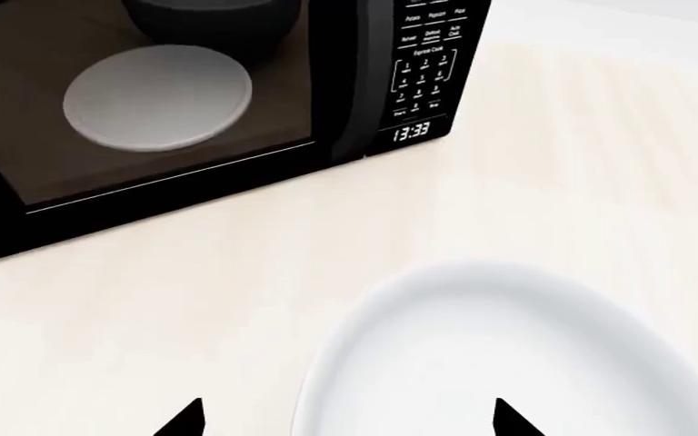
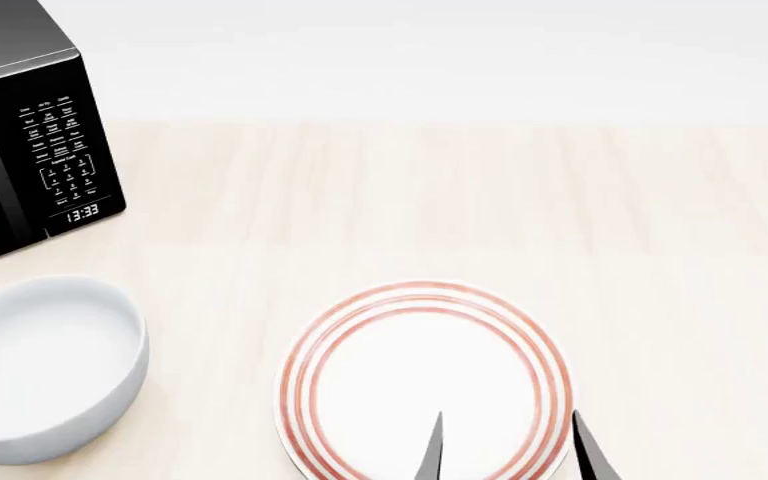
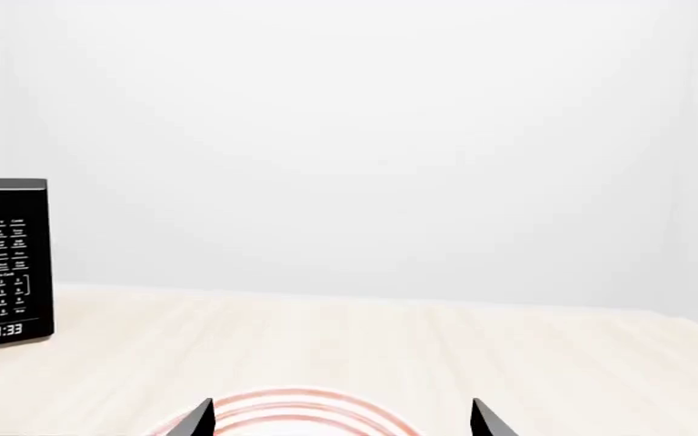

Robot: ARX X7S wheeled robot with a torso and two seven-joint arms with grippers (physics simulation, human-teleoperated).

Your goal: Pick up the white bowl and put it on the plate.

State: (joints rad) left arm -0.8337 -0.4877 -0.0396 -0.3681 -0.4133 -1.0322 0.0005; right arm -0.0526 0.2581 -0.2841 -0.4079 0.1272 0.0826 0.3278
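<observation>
Your left gripper (image 1: 346,420) has its jaws spread wide, one tip outside the near rim of the deep, glossy white bowl (image 1: 507,354) and one over its hollow, gripping nothing. Your right gripper (image 2: 507,448) hangs with jaws apart over the near edge of the shallow white plate with red-orange rings (image 2: 424,380). The bowl stands on the pale wooden table (image 2: 491,200), left of the plate and apart from it, near the black microwave (image 2: 37,150). Expect it to be rigid, slick and breakable: pinch the thick rim squarely and lift level.
</observation>
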